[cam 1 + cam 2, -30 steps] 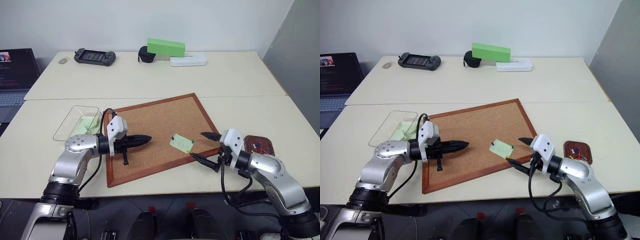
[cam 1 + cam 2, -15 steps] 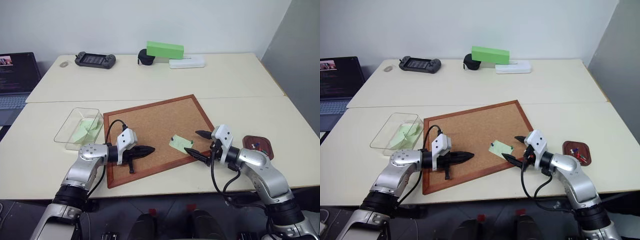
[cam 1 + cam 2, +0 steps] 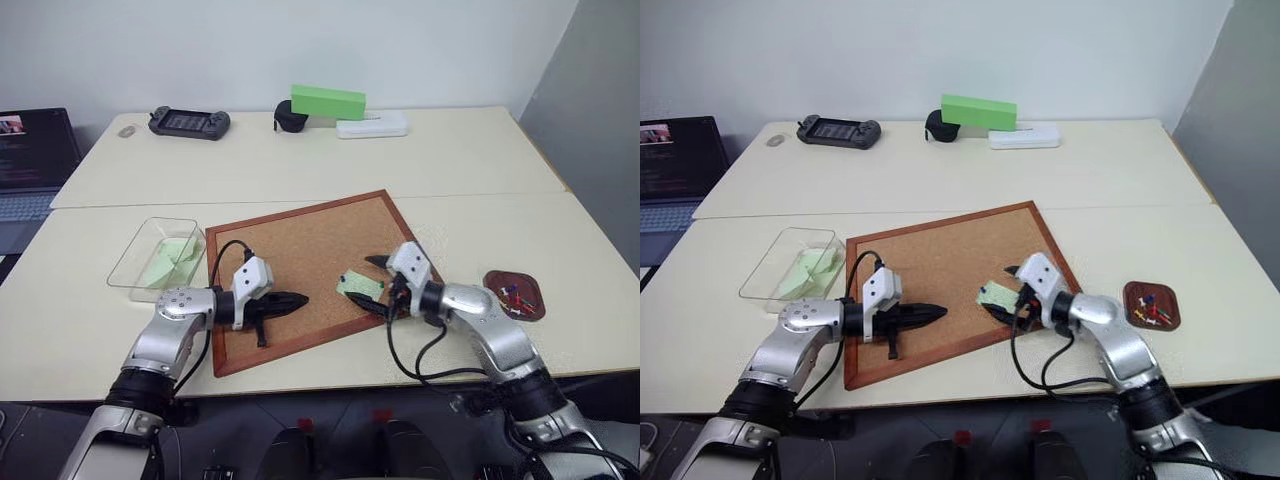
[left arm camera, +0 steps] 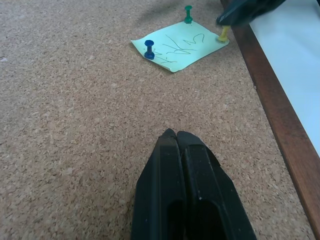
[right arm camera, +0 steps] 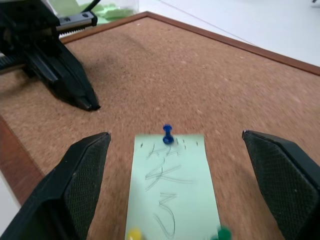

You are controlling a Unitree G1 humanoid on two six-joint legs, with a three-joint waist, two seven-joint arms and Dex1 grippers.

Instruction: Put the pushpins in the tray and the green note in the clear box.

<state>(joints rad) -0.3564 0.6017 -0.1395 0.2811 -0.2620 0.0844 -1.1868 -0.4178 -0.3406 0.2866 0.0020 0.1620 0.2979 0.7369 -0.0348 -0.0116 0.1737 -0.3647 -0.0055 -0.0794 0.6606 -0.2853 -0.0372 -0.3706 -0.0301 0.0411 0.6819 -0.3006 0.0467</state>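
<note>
Released right end effector [image 5: 172, 180] straddling pinned green note [image 5: 172, 187] near corkboard [image 3: 300, 250] edge.

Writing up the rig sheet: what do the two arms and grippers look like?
Both arms are silver-grey metal with rounded joint housings and black bands at the wrists. Each wrist carries a white block, and a looping black cable runs along each forearm. The left gripper and right gripper each have two black tapered fingers; the right gripper's fingers have finely cross-hatched pads.
</note>
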